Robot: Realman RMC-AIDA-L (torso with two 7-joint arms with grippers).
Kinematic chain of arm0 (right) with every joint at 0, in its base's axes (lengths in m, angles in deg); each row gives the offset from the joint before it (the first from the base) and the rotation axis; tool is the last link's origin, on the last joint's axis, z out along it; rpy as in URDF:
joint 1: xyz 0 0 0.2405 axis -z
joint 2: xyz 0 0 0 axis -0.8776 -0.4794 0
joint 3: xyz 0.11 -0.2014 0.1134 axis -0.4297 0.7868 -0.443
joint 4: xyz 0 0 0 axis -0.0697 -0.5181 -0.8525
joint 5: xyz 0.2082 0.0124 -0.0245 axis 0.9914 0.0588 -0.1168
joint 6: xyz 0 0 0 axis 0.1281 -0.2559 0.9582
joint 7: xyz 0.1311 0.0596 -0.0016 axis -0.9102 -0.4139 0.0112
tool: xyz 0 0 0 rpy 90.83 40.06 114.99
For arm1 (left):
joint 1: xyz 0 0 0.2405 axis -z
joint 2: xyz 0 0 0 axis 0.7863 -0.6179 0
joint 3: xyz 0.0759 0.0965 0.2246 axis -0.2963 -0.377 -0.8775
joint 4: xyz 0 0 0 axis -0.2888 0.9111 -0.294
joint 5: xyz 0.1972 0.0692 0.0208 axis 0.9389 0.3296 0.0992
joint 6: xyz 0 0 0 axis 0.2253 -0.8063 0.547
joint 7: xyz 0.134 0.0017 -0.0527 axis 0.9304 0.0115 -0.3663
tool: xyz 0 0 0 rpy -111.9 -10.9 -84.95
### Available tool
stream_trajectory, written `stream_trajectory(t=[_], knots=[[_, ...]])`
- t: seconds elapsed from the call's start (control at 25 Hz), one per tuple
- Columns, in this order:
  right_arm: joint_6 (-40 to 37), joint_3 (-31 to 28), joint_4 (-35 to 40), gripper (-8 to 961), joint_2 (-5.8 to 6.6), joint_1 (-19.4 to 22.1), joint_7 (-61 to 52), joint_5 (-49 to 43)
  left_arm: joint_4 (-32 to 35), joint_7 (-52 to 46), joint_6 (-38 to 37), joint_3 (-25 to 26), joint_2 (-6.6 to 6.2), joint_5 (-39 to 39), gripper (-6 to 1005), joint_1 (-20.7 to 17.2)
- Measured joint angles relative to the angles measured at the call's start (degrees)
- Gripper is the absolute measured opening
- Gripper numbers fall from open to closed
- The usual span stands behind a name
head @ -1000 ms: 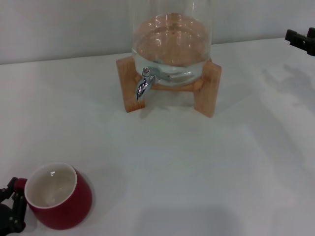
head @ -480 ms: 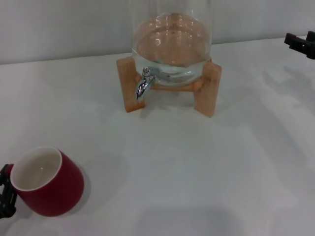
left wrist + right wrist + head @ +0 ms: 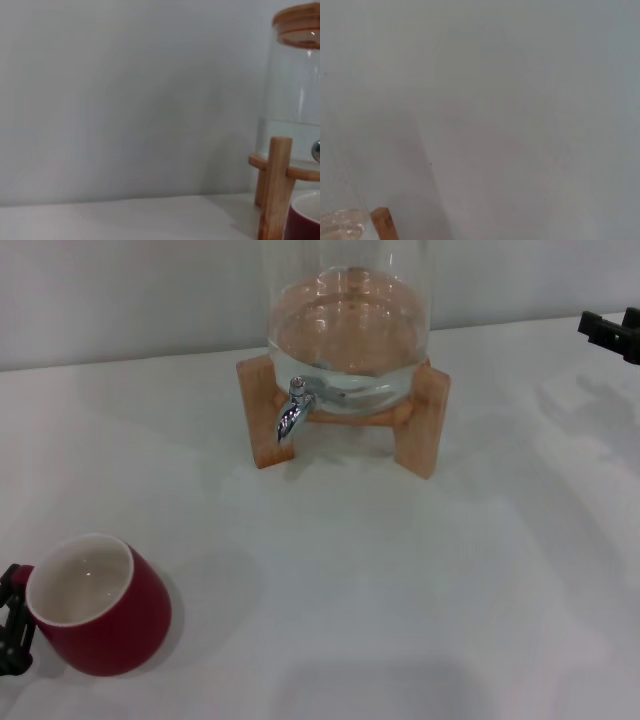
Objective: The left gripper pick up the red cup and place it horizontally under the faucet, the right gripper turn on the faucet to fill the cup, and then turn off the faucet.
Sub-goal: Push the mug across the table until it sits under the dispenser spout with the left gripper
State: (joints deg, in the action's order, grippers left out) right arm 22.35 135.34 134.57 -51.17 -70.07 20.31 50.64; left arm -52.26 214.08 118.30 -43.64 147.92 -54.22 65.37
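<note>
The red cup [image 3: 97, 604] sits tilted at the near left corner of the white table [image 3: 400, 570], well apart from the faucet [image 3: 291, 412]; against a second ago it has shifted leftward and risen, so the lift looks begun. The left gripper [image 3: 14, 620] pinches its handle at the view's edge. Open tabletop lies between cup and spout, while the right gripper [image 3: 610, 330] waits far right, its jaws open.

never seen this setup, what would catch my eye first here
The red cup at the near left of the white table, white inside, with the left pincer at its side. Then the glass water jar on its wooden stand at the back, chrome faucet facing forward. The right pincer sits at the far right edge.
</note>
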Motion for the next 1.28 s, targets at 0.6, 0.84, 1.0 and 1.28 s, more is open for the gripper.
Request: stream_trajectory(t=[0.6, 0.84, 1.0, 1.28], knots=[[0.18, 0.0, -0.57, 735, -0.09, -0.33, 0.15, 0.0, 0.58, 9.19, -0.7, 0.44, -0.01, -1.26, 128, 3.41], [0.57, 0.0, -0.62, 735, -0.09, -0.29, 0.2, 0.06, 1.01, 9.45, -3.93, 0.43, 0.02, -1.98, 128, 6.54], [0.62, 0.01, -0.62, 735, -0.09, -0.43, 0.26, 0.09, 0.95, 9.47, -5.45, 0.43, 0.09, -2.01, 128, 8.03], [0.62, 0.17, -0.62, 735, -0.09, -0.47, 0.26, 0.09, 0.4, 9.55, -8.81, 0.0, 0.12, -2.04, 128, 11.49]])
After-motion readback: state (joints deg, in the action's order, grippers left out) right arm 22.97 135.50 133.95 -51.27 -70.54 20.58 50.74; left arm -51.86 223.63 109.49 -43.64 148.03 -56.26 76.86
